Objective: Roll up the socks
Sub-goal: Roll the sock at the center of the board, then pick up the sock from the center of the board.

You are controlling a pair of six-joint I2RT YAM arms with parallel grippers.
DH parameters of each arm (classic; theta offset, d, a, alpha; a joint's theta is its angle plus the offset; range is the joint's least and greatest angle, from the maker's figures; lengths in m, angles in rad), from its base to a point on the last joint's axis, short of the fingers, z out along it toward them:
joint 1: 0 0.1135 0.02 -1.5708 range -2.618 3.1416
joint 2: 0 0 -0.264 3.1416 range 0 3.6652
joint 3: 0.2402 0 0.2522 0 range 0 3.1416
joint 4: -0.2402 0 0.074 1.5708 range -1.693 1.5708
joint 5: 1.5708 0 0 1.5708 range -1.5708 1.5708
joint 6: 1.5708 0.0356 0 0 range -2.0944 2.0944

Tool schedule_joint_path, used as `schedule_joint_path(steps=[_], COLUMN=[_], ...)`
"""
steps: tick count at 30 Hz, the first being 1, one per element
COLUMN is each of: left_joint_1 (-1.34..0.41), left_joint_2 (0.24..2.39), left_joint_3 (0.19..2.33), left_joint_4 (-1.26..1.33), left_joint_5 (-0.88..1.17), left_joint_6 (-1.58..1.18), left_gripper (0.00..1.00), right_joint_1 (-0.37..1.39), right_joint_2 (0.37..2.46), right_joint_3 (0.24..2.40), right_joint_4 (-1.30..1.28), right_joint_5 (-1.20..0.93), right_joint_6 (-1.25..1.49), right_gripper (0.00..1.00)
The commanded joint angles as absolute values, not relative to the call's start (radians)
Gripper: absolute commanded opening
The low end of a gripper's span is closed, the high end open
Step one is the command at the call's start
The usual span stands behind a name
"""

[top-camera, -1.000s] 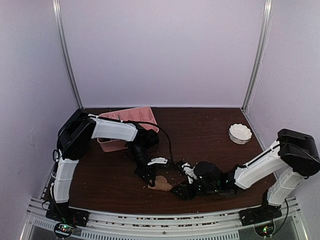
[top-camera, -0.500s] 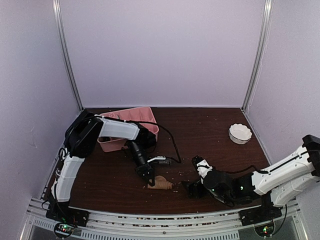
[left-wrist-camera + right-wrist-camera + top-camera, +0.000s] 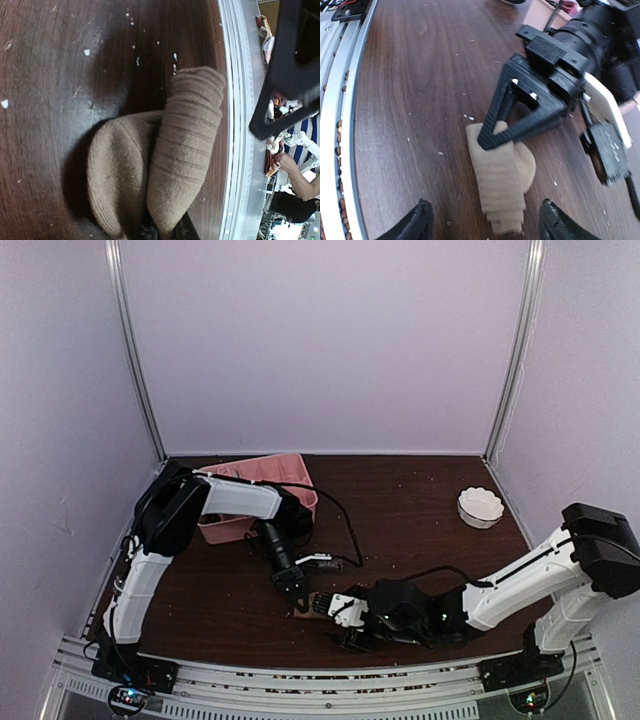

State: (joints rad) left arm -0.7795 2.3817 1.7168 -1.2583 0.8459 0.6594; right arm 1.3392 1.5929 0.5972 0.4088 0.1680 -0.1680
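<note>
Near the front edge of the table (image 3: 420,500), the left gripper (image 3: 298,601) is clamped on the folded tan sock (image 3: 165,165). The right gripper (image 3: 485,224), spread wide, faces it and holds nothing.

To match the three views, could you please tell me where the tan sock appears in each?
Top external: the tan sock sits low, left of centre, between the left gripper and the right gripper.
Left wrist: tan sock fills the lower middle.
Right wrist: tan sock lower middle, beneath the left gripper's jaws.
Shared landmark: the left gripper.
</note>
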Motion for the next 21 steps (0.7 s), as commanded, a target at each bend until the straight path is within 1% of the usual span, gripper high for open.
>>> schedule_joint_path(steps=[1,6,11,16,17,19,21], left_joint_1=[-0.775,-0.775,-0.775,-0.775,-0.775,-0.775,-0.775], left_joint_2=[2.448,2.446,2.430,2.392,2.378,2.335,2.276], left_joint_3=[1.695,1.701,1.697,1.677,1.667,1.639,1.587], left_joint_4=[-1.234,-1.247,-1.251,-1.242,-1.228,-1.188,-1.113], left_joint_5=[0.672,0.678,0.685,0.702,0.697,0.681,0.664], left_joint_6=[0.656,0.676,0.696,0.737,0.741,0.739,0.737], left_gripper=[0.07,0.07,0.07,0.08,0.09,0.11,0.19], right_joint_1=[1.269,1.226,1.174,1.164,1.162,1.158,1.158], right_joint_2=[1.681,1.782,1.837,1.875,1.884,1.897,1.897], right_joint_3=[0.698,0.805,0.844,0.839,0.838,0.847,0.851], right_joint_4=[0.343,0.241,0.195,0.176,0.174,0.143,0.118], right_joint_5=[-0.019,-0.056,-0.112,-0.115,-0.120,-0.166,-0.214], right_joint_6=[-0.312,-0.399,-0.403,-0.386,-0.374,-0.348,-0.310], right_gripper=[0.66,0.56,0.42,0.37,0.33,0.20,0.06])
